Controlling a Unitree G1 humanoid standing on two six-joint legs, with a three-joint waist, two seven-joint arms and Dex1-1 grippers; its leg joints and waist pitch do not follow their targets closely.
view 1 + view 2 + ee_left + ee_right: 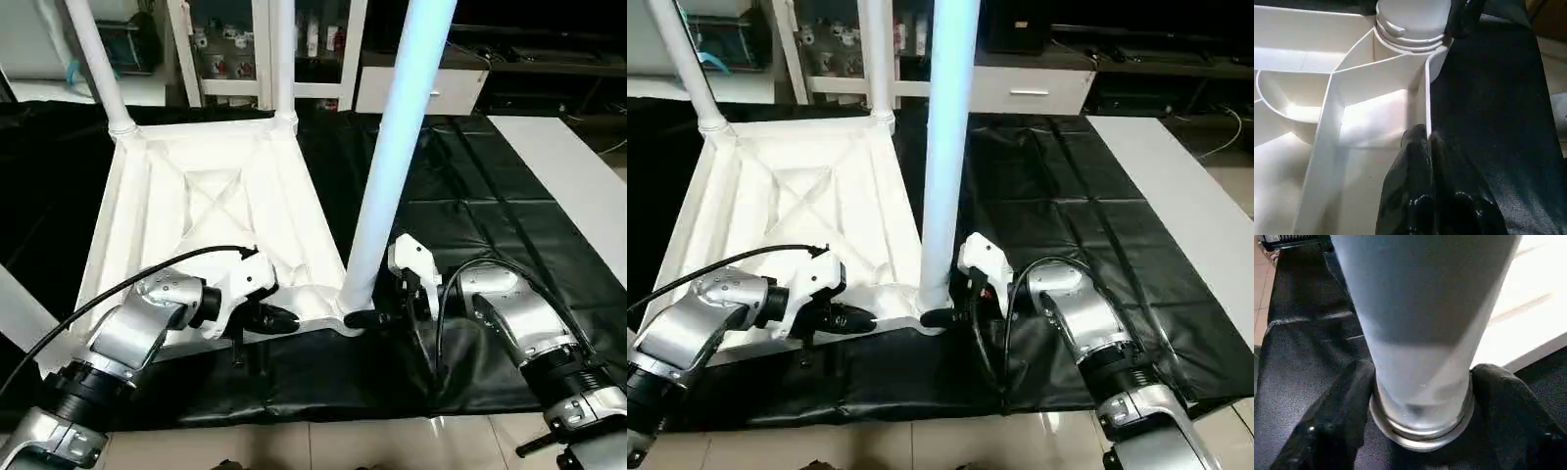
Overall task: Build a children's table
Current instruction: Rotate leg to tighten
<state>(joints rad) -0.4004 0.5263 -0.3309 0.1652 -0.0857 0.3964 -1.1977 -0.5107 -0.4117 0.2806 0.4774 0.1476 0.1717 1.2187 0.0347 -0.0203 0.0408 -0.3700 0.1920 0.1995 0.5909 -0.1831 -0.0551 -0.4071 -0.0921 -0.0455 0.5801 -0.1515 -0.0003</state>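
The children's table tabletop (211,196) lies upside down on the black-covered work table, its X-ribbed underside facing up. White legs stand upright in its far left socket (98,69), far right socket (282,59) and near right socket (397,147). My left gripper (284,319) is at the tabletop's near rim, just left of the near right corner. In the left wrist view its fingers (1415,147) are shut on that thin rim wall. My right gripper (364,313) has its fingers (1347,401) pressed against both sides of the near right leg (1420,333), just above the socket collar.
The black cover (470,196) stretches to the right of the tabletop, and a white board (578,186) lies along its right side. White shelving (235,49) and a cabinet (421,88) stand behind the table. Tiled floor (323,446) runs along the near edge.
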